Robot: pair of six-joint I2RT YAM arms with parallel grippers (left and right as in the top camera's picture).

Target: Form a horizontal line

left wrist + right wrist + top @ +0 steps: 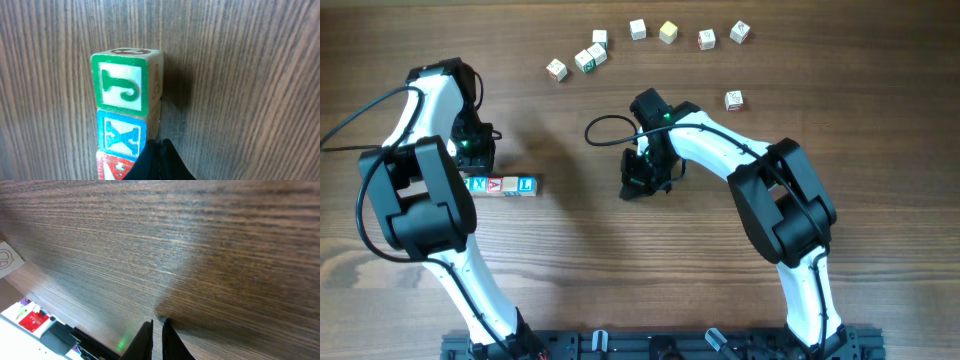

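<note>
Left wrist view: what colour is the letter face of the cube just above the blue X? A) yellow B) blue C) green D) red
C: the end cube of the horizontal line has a green border and a green letter.

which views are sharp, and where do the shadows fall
Overhead: even light, sharp, only soft shadows on the table. Left wrist: green block crisp, dark shadow on its right, left claw a black silhouette. Right wrist: table grain smeared at the top, broad shadow across the right side.
</note>
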